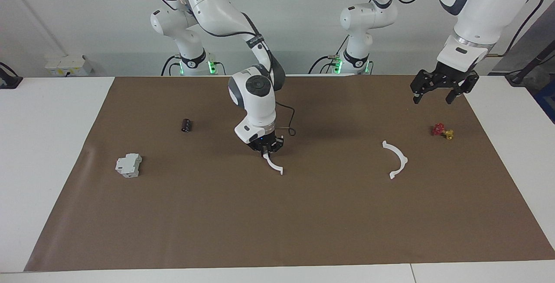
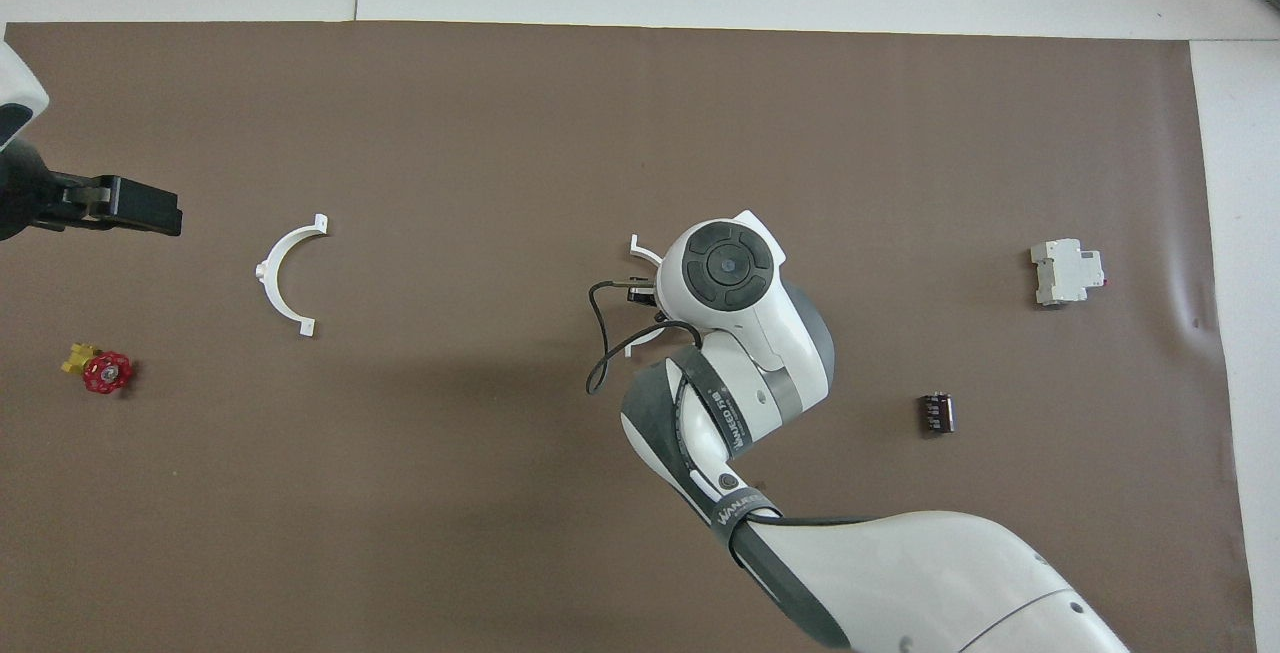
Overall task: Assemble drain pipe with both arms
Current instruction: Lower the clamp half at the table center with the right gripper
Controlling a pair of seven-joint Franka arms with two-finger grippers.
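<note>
My right gripper is shut on one white half-ring of the drain pipe near the middle of the brown mat. The piece is held level in the fingers, close to the mat. In the overhead view the wrist hides most of it, and only its two ends show. The second half-ring lies flat on the mat toward the left arm's end; it also shows in the overhead view. My left gripper is open and empty, raised over the mat's edge near a small red valve.
A red and yellow valve lies near the second half-ring. A grey-white block and a small black cylinder lie toward the right arm's end of the mat.
</note>
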